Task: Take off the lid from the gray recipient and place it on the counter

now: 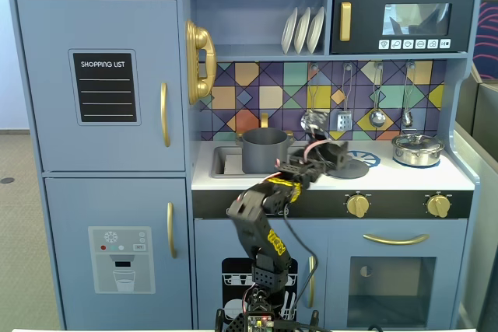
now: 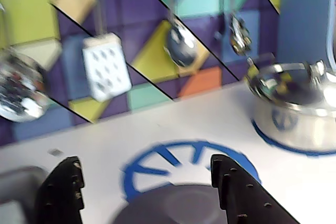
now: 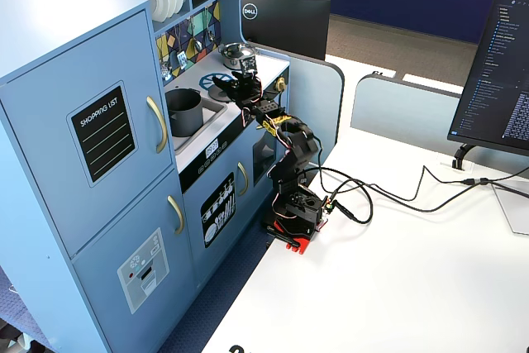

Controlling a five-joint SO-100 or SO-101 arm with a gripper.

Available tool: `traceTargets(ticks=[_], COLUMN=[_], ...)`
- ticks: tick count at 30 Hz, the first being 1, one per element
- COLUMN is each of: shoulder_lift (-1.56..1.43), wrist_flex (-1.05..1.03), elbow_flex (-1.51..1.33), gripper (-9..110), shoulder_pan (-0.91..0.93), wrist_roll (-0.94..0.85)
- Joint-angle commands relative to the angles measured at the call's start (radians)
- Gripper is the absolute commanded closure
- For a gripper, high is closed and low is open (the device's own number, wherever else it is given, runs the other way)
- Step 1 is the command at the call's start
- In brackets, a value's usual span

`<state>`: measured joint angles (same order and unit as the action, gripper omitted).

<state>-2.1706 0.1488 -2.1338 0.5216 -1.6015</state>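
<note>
the gray recipient (image 3: 183,111) stands open in the sink while the pincer (image 3: 240,82) hovers over the counter (image 3: 198,80).

**Count of things**

One gray pot (image 1: 264,150), one gray lid (image 1: 352,167), one silver pot (image 1: 417,149), three plates (image 1: 303,30), four hanging utensils (image 1: 345,120), two knobs (image 1: 357,205), one arm (image 1: 261,231), two monitors (image 3: 501,72).

One fixed view faces the toy kitchen head-on from mid distance, the counter (image 1: 405,180) at centre. Another fixed view looks down from high at the kitchen's left, farther off, with the counter (image 3: 198,88) at 11 o'clock. The wrist view sits low and close, facing the backsplash. All three share the burner print (image 2: 157,161) and silver pot (image 2: 294,108).
</note>
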Motion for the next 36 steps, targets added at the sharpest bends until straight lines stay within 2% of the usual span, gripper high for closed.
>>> traceTargets(ticks=[1,7,10,12,15,23,27,32,36], shoulder_lift=[-0.272,-0.566,-0.637,-0.663,-0.71,-0.893,-0.936,-0.996,-1.008], wrist_flex=[-0.25,-0.922,-1.178,-1.279,-1.299,-1.184,-1.41,-1.634,-1.678], elbow_flex=[0.015,0.031,-0.011,-0.077,-0.249,-0.79,-0.867,-0.868,-0.868], gripper=[84,101,102,102,102,102,101,100,99], shoulder_pan=[-0.034,-0.189,-0.296,-0.348,-0.411,-0.485,-0.488,-0.509,-0.503], wrist_roll=[0.026,0.071,0.052,0.035,0.04,-0.002,-0.06,0.0,0.051])
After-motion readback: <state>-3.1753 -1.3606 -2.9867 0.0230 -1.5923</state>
